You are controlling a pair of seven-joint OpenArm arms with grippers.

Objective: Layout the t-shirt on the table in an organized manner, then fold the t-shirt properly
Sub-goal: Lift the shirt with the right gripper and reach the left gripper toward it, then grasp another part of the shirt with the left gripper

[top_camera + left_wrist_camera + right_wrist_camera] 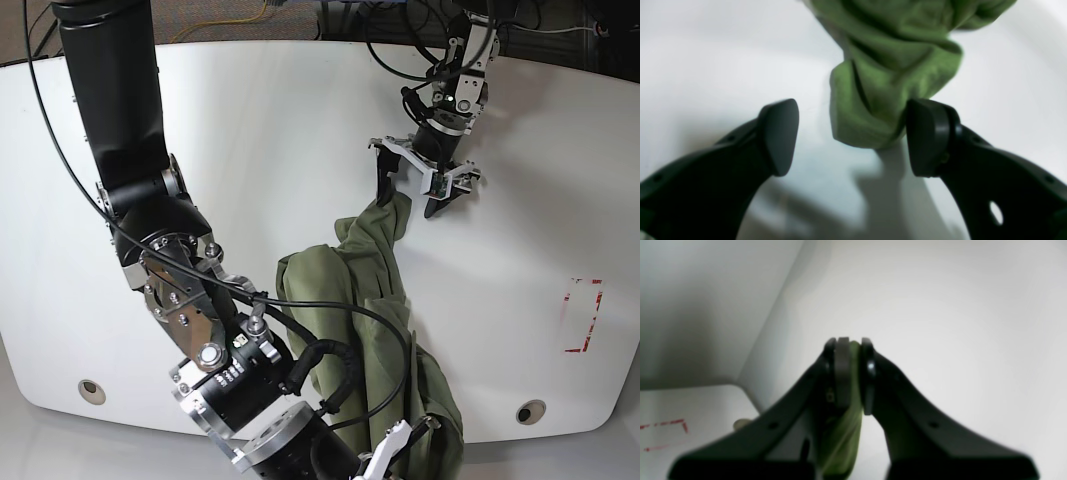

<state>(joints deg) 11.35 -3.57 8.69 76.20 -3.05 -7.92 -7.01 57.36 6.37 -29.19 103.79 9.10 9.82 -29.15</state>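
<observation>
Gripping t-shirt hem: right claw; left claw spread, bunched cloth between.

No readable words, brand names or numbers anywhere. Only sign — a red tape mark of corner-bracket outline, low at the right edge of the base view on the glossy white tabletop with rounded corners. Seen also at the lower left of the right wrist view — blurred red lines, no letters.

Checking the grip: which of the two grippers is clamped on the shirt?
The right gripper: shut, pinching the shirt. The left gripper is open around a fold.
</observation>
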